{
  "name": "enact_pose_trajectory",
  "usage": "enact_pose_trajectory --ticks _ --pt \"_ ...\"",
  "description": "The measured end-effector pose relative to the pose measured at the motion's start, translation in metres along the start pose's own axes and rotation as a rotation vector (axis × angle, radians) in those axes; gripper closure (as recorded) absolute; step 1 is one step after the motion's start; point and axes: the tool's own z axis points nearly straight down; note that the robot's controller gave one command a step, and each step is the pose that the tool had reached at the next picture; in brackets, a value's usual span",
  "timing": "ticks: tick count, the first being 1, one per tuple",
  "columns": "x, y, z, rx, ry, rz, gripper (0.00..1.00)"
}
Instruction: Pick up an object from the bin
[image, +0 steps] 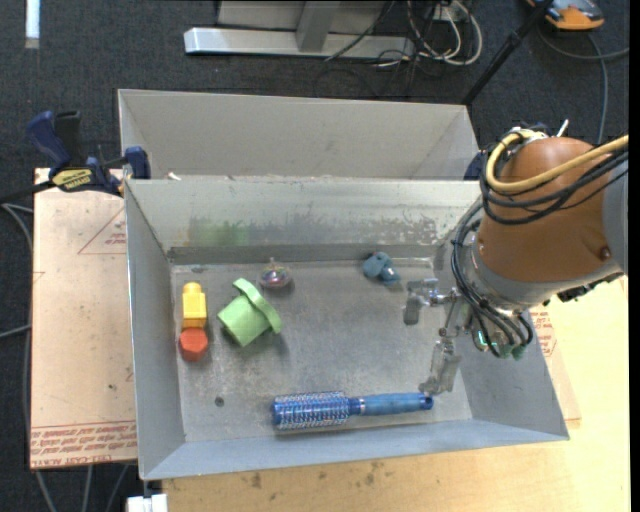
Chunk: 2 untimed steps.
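gripper: two-finger gripper (430, 340) low at the right side of the grey metal bin (150, 300), fingers spread apart, nothing between them
nearest thing: blue plastic hairbrush with bristled head (345, 407), flat along the front wall, handle end just beside the lower fingertip
why there: probably rolled into the floor-wall corner; handle pointing toward the arm, so likely the easiest part to close on
also near: small blue-grey lump (378, 266) against the back wall, apart from the upper finger
rest: light green plastic cylinder with flared rim (247, 317) on its side, yellow plastic block (193, 303) touching a red-orange short cylinder (193, 343), small metallic top-shaped piece (275, 278); all well apart, left half
stage: nothing picked yet
risk: front wall close behind the handle, little room for a finger
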Motion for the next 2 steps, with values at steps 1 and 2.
enact_pose_trajectory --ticks 1,2 --pt "0.002 0.043 0.136 0.0 -0.004 -0.329 0.0" --pt "-0.009 0.067 0.168 0.003 -0.018 -0.362 0.0"
